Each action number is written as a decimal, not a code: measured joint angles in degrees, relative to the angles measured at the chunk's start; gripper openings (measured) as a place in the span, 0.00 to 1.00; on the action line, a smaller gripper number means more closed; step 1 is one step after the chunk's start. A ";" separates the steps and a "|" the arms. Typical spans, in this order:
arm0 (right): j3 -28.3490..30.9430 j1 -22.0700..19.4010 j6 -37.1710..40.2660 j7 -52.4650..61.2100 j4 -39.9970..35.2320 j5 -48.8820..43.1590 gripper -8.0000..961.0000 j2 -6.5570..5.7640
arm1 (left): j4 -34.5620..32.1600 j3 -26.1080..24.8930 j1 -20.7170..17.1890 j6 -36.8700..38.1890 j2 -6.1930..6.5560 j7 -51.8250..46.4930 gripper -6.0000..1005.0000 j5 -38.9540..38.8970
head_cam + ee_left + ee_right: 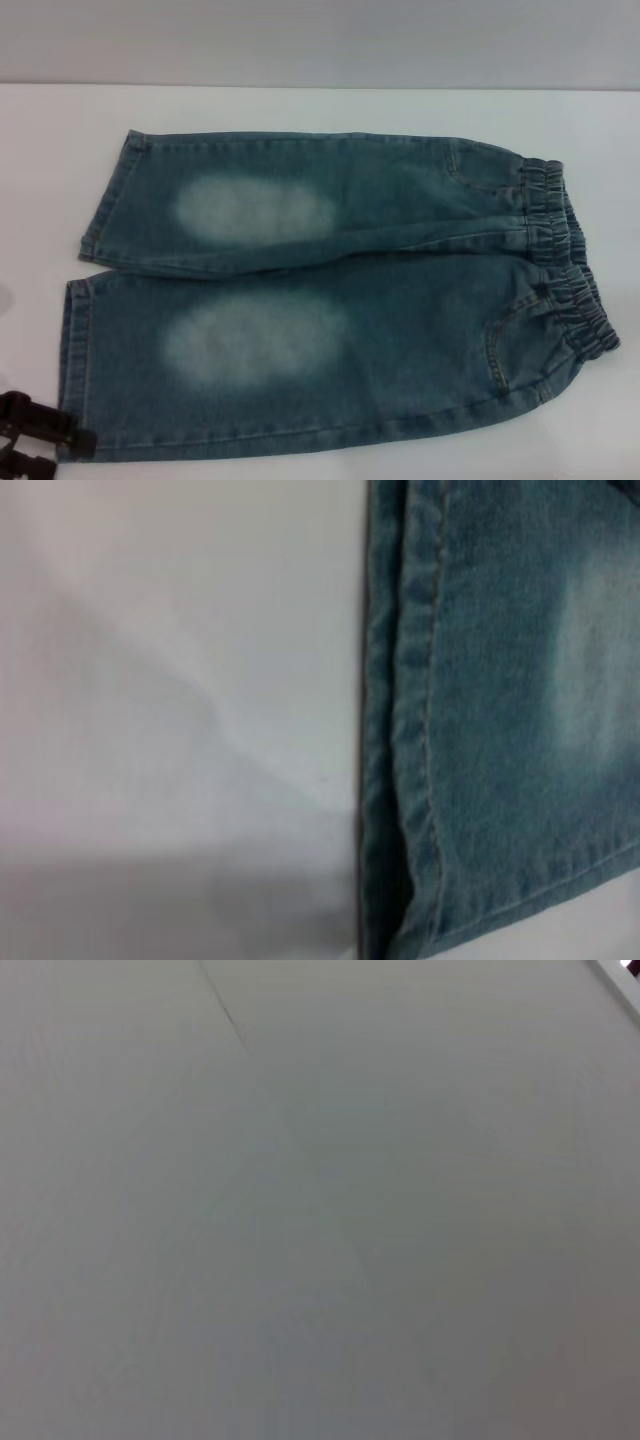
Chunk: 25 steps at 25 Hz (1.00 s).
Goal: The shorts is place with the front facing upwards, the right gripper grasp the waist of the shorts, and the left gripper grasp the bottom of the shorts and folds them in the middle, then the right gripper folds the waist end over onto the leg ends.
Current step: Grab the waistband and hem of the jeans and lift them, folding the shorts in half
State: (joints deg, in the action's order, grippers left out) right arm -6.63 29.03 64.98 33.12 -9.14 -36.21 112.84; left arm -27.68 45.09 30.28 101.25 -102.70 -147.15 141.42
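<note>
The shorts (330, 300) lie flat and front up on the white table, blue denim with a pale oval patch on each leg. The waist end (565, 255), ruffled elastic with pockets, is at the right. The bottom of the shorts (75, 340), two straight stitched hems, is at the left. My left gripper (50, 450) shows as black prongs at the near left corner, right beside the near leg's hem, open with nothing between them. The left wrist view looks closely at that hem (400, 730). The right gripper is out of view; its wrist view shows only bare tabletop.
The white table (300, 110) runs around the shorts, with its far edge against a grey wall (320, 40). A faint crease line (225, 1005) marks the surface in the right wrist view.
</note>
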 joint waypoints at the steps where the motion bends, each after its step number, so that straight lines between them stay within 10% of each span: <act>1: -0.04 -0.02 -0.02 0.10 0.00 0.00 0.82 0.00 | 0.00 0.00 0.00 0.00 0.00 0.00 0.80 0.00; 25: -0.04 -0.55 -0.11 0.72 0.00 0.44 0.82 0.00 | 0.00 -0.35 2.45 -0.83 -0.74 0.39 0.77 -0.44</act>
State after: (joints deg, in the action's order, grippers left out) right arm -6.68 28.48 64.86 33.84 -9.14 -35.76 112.85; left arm -27.68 44.74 32.73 100.41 -103.44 -146.76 140.98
